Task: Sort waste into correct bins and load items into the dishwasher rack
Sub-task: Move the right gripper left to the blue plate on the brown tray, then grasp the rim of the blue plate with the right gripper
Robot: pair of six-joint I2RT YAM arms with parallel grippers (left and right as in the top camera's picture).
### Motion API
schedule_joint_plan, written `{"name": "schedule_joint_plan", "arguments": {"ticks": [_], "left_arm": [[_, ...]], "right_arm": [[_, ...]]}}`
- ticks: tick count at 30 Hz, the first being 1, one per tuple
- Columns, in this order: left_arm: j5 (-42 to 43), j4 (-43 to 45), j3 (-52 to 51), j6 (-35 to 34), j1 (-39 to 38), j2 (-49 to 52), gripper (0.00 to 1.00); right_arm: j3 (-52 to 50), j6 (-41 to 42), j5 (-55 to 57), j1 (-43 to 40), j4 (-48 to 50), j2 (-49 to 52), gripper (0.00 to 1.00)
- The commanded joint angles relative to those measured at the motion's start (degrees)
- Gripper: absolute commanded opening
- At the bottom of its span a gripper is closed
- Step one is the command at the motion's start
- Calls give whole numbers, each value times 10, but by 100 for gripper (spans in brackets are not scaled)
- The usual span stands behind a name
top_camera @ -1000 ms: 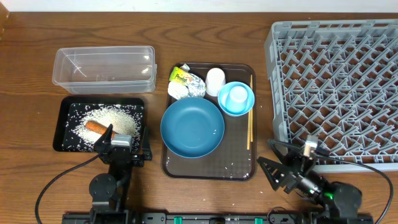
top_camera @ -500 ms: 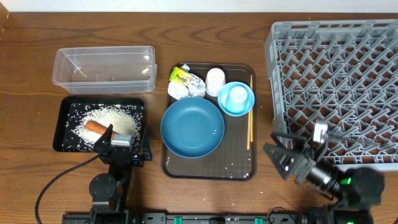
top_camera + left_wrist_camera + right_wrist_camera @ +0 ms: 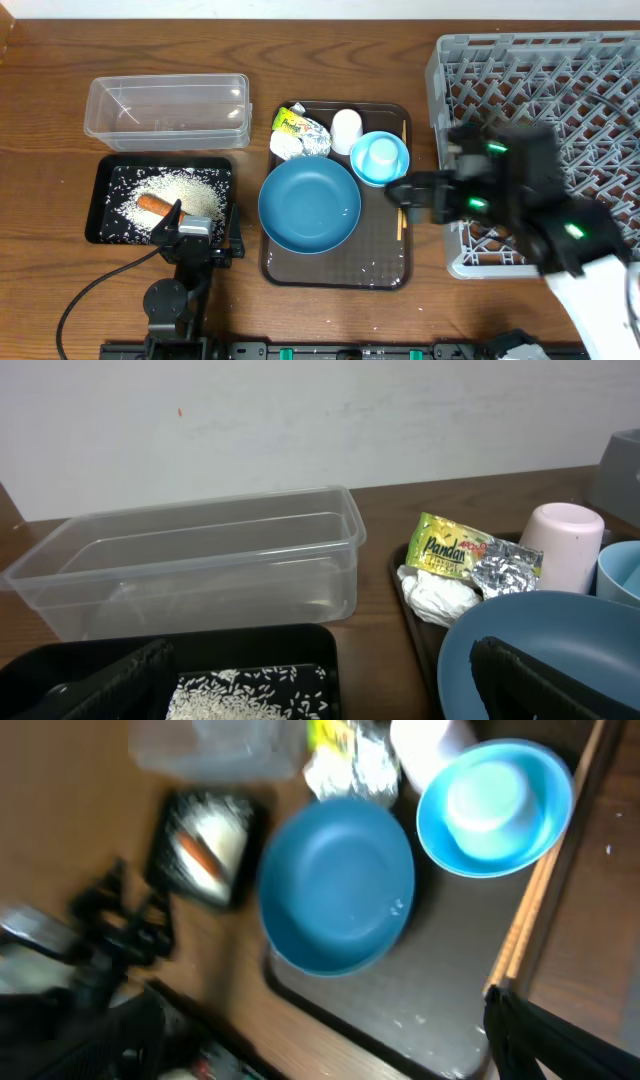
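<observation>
Overhead view: your right gripper (image 3: 400, 192) is blurred; jaws spread, holding nothing, hovering over the right edge of the brown serving tray (image 3: 335, 272), right above the chopsticks (image 3: 402, 222). Chopsticks lie flat along the tray's right edge, long axis running front-to-back, roughly parallel to the near wall of the grey rack (image 3: 540, 110), which sits just beside the tray on its right. Just left of the chopsticks: the light-blue bowl (image 3: 379, 158), white cup (image 3: 346, 130) beside it, and the dark-blue dish (image 3: 309, 205) toward the tray's front. Crumpled wrapper (image 3: 300, 133) is at the tray's back-left corner.

Your left gripper (image 3: 197, 228) is parked at the black tray's (image 3: 104, 190) front-right corner, jaws wide, empty. Rice (image 3: 185, 190) and carrot (image 3: 156, 204) sit in that tray, carrot lying at a slant. Clear box (image 3: 167, 110) is behind it.
</observation>
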Motion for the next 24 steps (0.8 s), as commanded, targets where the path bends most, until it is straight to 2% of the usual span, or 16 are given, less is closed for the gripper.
{"name": "schedule_joint_plan", "arguments": {"ticks": [1, 4, 8, 11, 16, 24], "left_arm": [[6, -21, -9, 5, 3, -4, 95], [6, -21, -9, 5, 3, -4, 95], [6, -21, -9, 5, 3, -4, 95], [6, -21, -9, 5, 3, -4, 95], [6, -21, -9, 5, 3, -4, 95], [6, -21, -9, 5, 3, -4, 95]], "right_arm": [[53, -60, 125, 104, -10, 73, 99], [67, -75, 174, 189, 7, 141, 99], [67, -75, 208, 253, 37, 222, 99], [67, -75, 209, 274, 52, 273, 99], [67, -75, 209, 283, 54, 340, 78], [67, -102, 189, 317, 56, 391, 79]]}}
